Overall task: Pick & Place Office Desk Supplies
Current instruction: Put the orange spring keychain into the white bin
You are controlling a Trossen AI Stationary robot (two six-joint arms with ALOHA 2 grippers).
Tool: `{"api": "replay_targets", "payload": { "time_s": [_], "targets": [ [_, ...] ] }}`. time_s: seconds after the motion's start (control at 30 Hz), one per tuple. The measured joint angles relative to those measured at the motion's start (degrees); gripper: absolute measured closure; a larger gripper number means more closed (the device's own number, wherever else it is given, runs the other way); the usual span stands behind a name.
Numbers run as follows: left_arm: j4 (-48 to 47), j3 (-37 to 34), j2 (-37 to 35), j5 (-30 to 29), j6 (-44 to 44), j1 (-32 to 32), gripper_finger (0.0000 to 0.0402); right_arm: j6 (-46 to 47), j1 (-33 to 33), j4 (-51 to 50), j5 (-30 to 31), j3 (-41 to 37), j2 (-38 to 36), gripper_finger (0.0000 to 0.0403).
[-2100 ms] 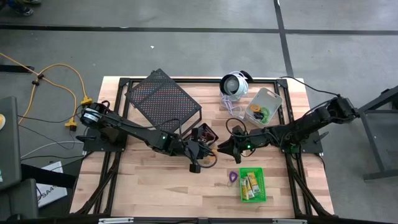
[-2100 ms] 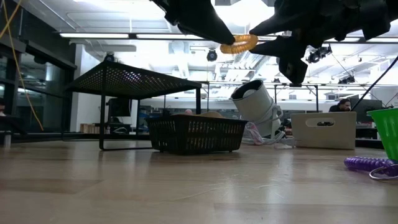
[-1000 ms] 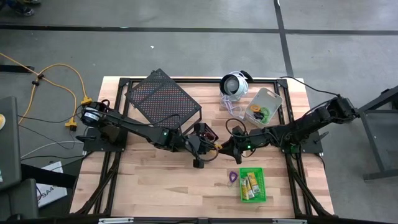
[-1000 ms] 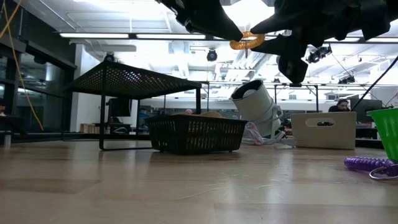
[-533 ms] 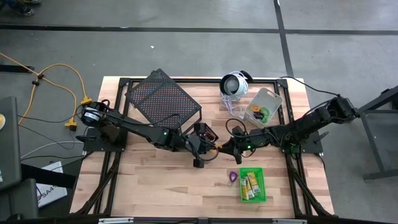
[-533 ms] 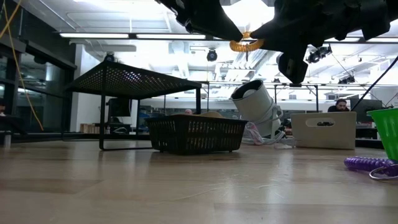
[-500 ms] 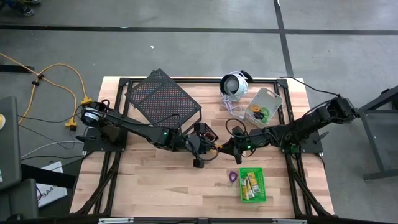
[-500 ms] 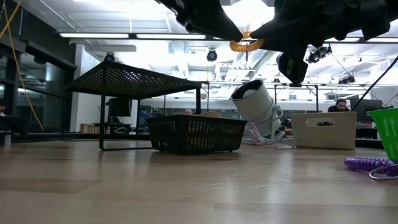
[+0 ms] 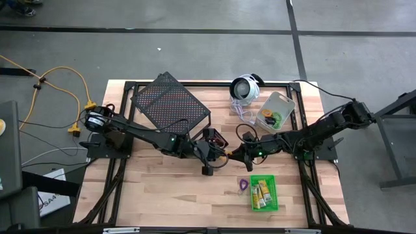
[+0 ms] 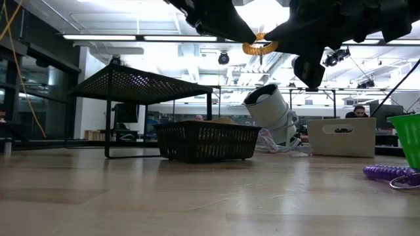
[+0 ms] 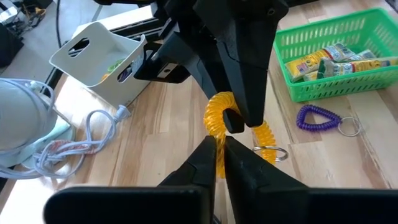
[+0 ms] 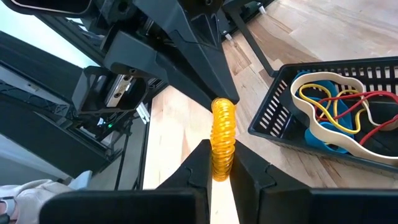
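Right now I have both grippers pinched on the orange coil [image 11: 225,118] above the tabletop [image 9: 162,195]: left gripper [image 11: 221,146] and right gripper [image 12: 219,163] each shut on it. It hangs beside the black bin [image 12: 323,134].

Bright, even overhead light on the bench [image 9: 162,195], shadows soft and short. Down low, ceiling strip lights [image 10: 105,37] glare white and both arms go to black silhouette. Near planks blur in the low view. Wrist views stay sharp mid-frame, with their own fingers soft.
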Motion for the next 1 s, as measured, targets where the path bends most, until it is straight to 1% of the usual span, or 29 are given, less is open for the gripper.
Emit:
{"api": "replay_targets", "payload": {
  "time_s": [0.23,0.33,0.77,0.9,1.0],
  "targets": [
    [0.0,0.0,0.0,0.4,0.2,0.0,0.0332,0.0,0.0,0.0,0.0,0.0,0.0,0.0374],
    [0.0,0.0,0.0,0.4,0.2,0.0,0.0321,0.0,0.0,-0.1,0.0,0.0,0.0,0.0375],
    [-2.7,0.0,0.0,0.6,0.0,-0.1,0.0318,2.1,0.0,-3.9,0.1,0.0,0.0,0.0375],
    [-2.9,0.0,0.0,0.6,0.0,-0.5,0.0318,2.2,0.0,-5.5,2.7,0.0,0.0,0.0375],
    [-2.9,0.0,0.0,0.6,0.0,-1.0,0.0318,1.9,-0.4,-5.6,6.0,0.0,0.0,0.0375]
  ]
}}
